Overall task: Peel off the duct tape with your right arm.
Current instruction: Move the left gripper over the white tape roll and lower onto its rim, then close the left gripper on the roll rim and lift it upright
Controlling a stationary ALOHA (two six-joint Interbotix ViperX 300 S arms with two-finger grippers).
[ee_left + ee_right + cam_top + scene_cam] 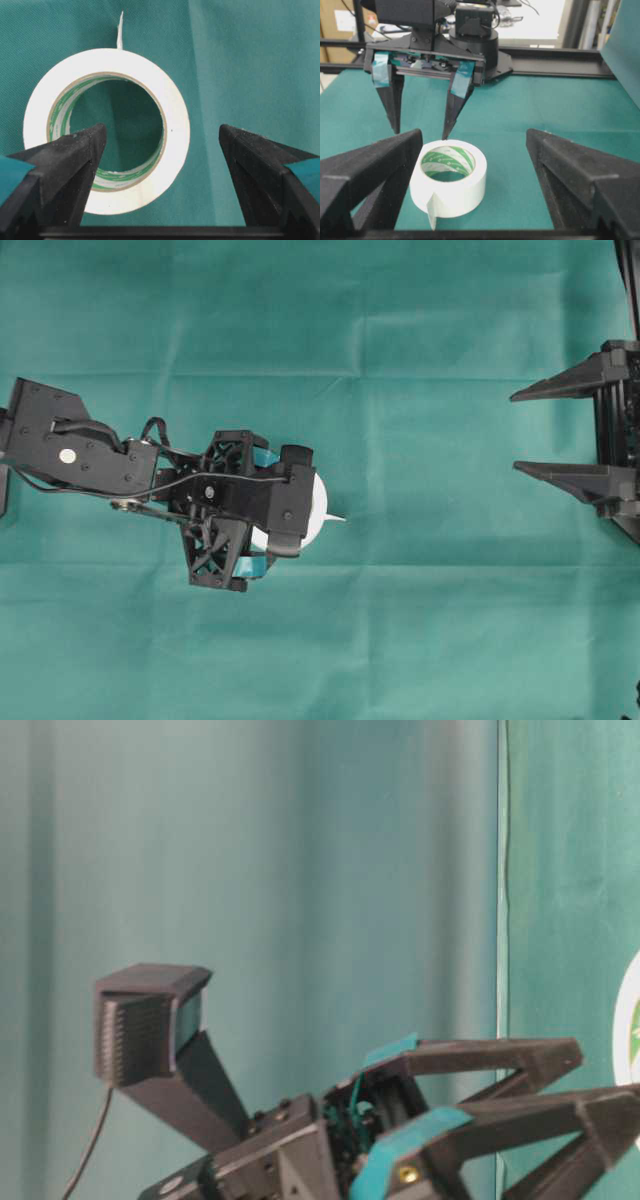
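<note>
Right pincer wide open, empty; duct tape well apart, under left pincer.

Lab-style robot test bench, not a home or shop. Worktable is covered edge to edge in a creased green cloth, and the same green sheet hangs as a backdrop behind it. Two black robot arms face each other across the table; the left arm has exposed cabling and a printed lattice frame. Black metal rail runs along the far table edge where that arm's base is bolted. Beyond the rail: bright washed-out room, more frame posts, loose cables, what looks like cardboard boxes at left.
</note>
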